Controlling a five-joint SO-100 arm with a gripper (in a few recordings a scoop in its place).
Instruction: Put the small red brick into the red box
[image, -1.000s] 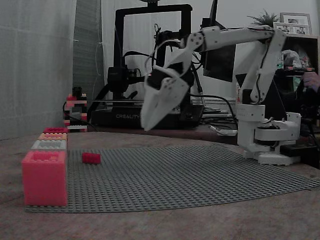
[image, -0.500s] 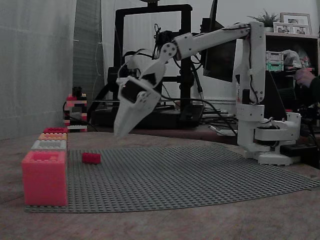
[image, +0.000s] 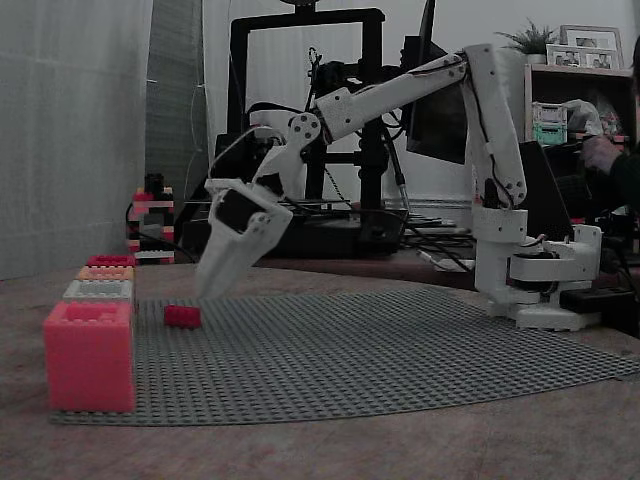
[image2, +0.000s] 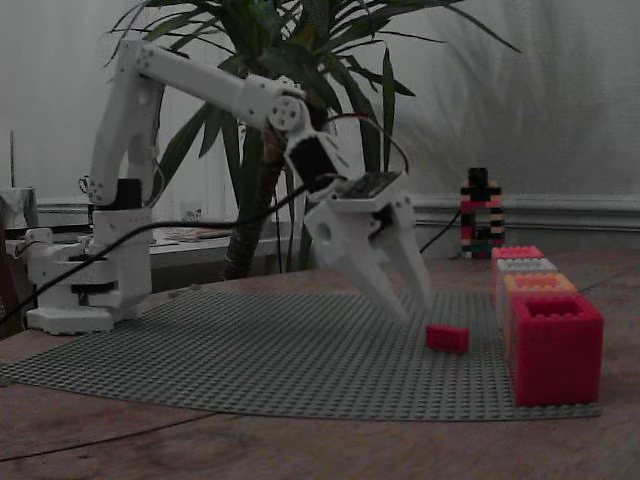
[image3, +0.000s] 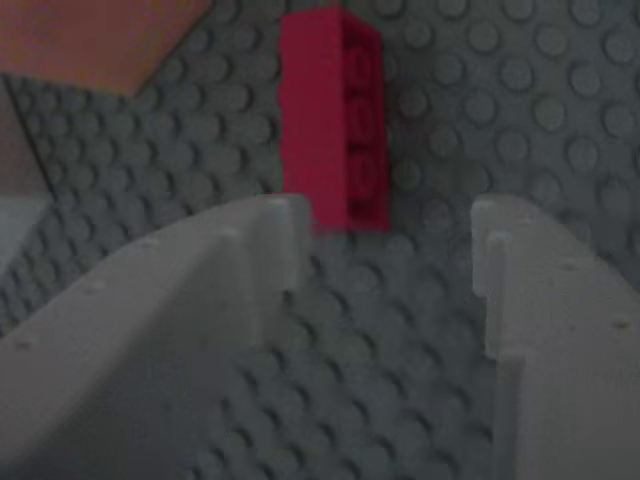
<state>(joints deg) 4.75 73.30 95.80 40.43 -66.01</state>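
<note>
White plastic fingers (image3: 285, 245) stand spread apart with nothing between them, tips hanging just above the grey studded baseplate (image2: 250, 350). In the wrist view the small red brick (image3: 333, 115) lies just ahead of the gap, nearer the left-hand finger than the right, and its long axis runs straight away from the fingers, roughly in line with the opening. In both fixed views the gripper (image: 212, 288) points steeply down, its tips just beside and slightly above the brick, not touching it.

Beyond the brick, a row of open-topped boxes lines the baseplate's edge on the table (image: 330, 450). The nearest in one fixed view is the pink-red box (image: 89, 355); the red box (image: 110, 261) sits at the far end of the row, past a grey and an orange one. What lies inside the boxes is hard to make out from these low angles; they look empty, probably.
</note>
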